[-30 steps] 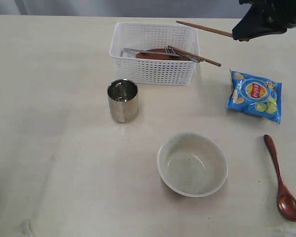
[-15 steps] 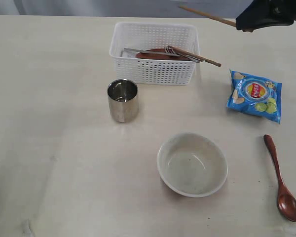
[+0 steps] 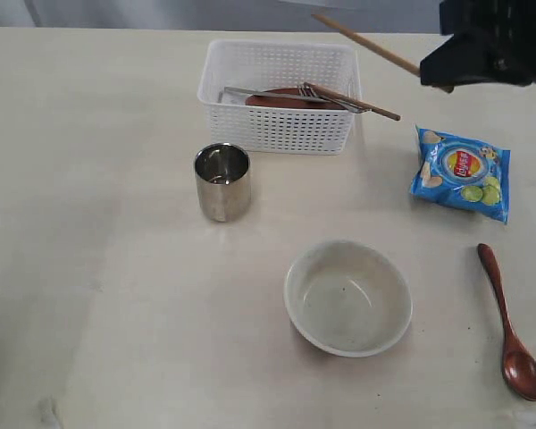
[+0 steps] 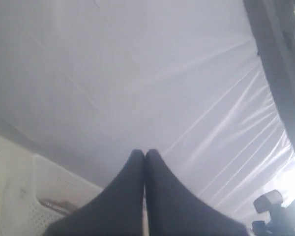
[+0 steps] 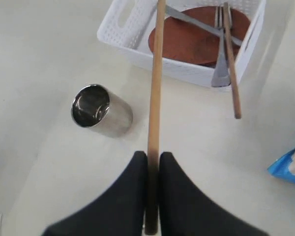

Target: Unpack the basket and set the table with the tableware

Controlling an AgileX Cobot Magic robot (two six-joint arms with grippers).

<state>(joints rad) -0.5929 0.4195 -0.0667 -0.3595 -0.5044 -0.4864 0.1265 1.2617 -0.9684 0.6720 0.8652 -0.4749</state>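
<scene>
My right gripper (image 3: 435, 73) hangs above the table (image 3: 116, 295), right of the white basket (image 3: 277, 132), shut on one wooden chopstick (image 3: 366, 43) that slants up and left over the basket's corner. In the right wrist view the fingers (image 5: 137, 182) pinch the chopstick (image 5: 155, 88). The other chopstick (image 3: 353, 101) lies across the basket rim, over a fork and knife (image 3: 268, 93) and the brown plate (image 3: 290, 101). The steel cup (image 3: 221, 181), the bowl (image 3: 347, 297) and the spoon (image 3: 511, 326) stand on the table. My left gripper (image 4: 144, 153) is shut and empty, facing a white sheet.
A blue chips bag (image 3: 461, 170) lies on the table right of the basket, above the spoon. The spoon lies close to the right front corner.
My right gripper, still holding the chopstick, rose and then came down and nearer the camera; the chopstick now slants more steeply. The dark bit of the left arm has left the exterior view.
</scene>
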